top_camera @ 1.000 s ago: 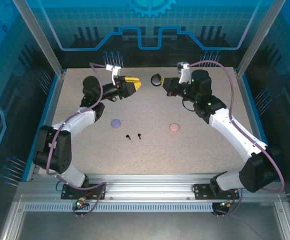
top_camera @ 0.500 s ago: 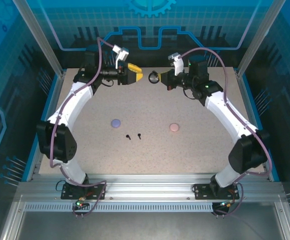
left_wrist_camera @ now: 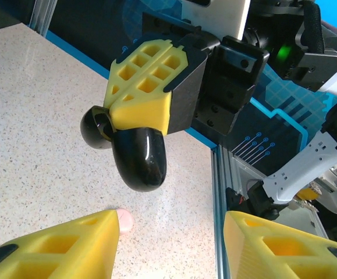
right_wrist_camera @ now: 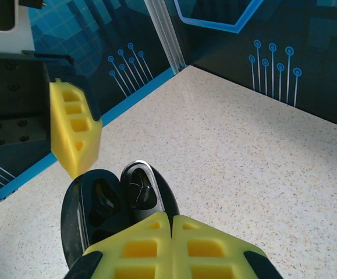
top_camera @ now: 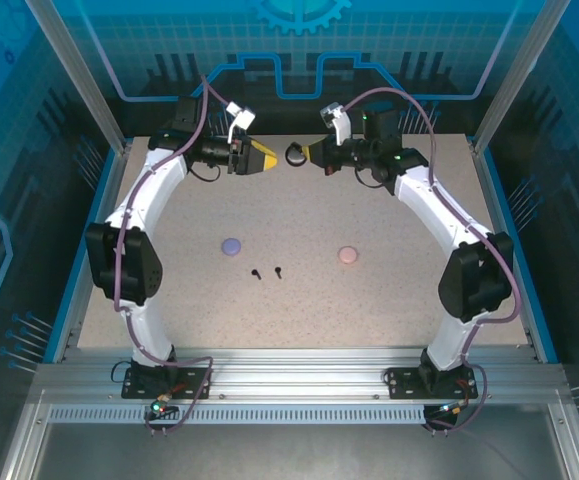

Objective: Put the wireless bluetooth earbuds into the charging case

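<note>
Speckled beige tabletop (top_camera: 299, 310), blue circuit-print walls (top_camera: 369, 40), aluminium rail (top_camera: 299, 385) at near edge

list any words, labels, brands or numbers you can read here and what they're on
No readable text anywhere.
black charging case: glossy shell, no brand or label legible.
back wall panel: only a gear outline and circuit-line graphics, no letters or numbers.
tabletop: plain speckled surface, no markings.

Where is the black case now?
In the top view, the black round charging case is clamped in the right gripper above the far middle of the table, facing the left gripper.
</note>
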Robot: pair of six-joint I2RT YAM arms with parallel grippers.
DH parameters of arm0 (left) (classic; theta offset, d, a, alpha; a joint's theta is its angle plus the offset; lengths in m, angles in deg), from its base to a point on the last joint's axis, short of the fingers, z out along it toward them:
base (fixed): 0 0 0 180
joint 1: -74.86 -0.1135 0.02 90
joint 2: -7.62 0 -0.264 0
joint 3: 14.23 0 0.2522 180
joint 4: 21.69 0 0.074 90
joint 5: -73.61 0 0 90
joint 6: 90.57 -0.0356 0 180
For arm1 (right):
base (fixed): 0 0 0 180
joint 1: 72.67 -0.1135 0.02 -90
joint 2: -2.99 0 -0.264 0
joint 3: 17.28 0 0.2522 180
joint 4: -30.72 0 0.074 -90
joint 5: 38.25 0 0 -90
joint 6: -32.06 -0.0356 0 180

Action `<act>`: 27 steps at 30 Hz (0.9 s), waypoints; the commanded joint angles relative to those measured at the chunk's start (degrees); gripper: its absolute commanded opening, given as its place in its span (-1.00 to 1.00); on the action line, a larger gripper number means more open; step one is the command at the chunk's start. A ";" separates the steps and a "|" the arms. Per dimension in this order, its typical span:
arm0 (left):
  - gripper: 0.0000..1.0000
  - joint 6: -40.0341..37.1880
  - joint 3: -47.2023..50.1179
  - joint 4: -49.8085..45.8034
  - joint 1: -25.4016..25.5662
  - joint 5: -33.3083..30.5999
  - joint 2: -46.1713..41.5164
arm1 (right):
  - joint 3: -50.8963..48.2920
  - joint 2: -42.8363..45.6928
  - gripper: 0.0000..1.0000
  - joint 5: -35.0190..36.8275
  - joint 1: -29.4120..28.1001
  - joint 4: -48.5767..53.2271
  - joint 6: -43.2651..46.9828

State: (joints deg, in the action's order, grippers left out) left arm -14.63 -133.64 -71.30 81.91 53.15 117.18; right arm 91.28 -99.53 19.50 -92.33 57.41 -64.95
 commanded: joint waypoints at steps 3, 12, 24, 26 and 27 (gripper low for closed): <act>0.04 -2.68 -3.03 -3.62 -0.55 3.49 1.96 | 3.50 -2.36 -1.00 -1.96 -1.66 0.42 0.41; -0.01 -2.24 -3.34 -3.64 -0.37 4.29 2.33 | 6.23 -4.43 -1.00 -2.37 -3.39 1.78 0.90; -0.01 -2.43 -2.91 -3.68 -0.46 2.23 3.00 | 6.33 -4.01 -1.00 -1.76 -4.30 2.56 1.67; -0.01 -2.28 -2.90 -3.46 -0.50 2.04 3.28 | 6.25 -3.71 -1.00 -2.10 -4.38 2.78 1.81; -0.01 -2.17 -2.86 -3.41 -0.47 2.09 3.29 | 6.27 -3.67 -1.00 -2.12 -4.33 3.09 1.98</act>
State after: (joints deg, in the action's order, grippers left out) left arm -15.75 -135.21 -73.79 81.45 54.99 119.51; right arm 96.25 -103.33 18.65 -96.28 59.09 -64.05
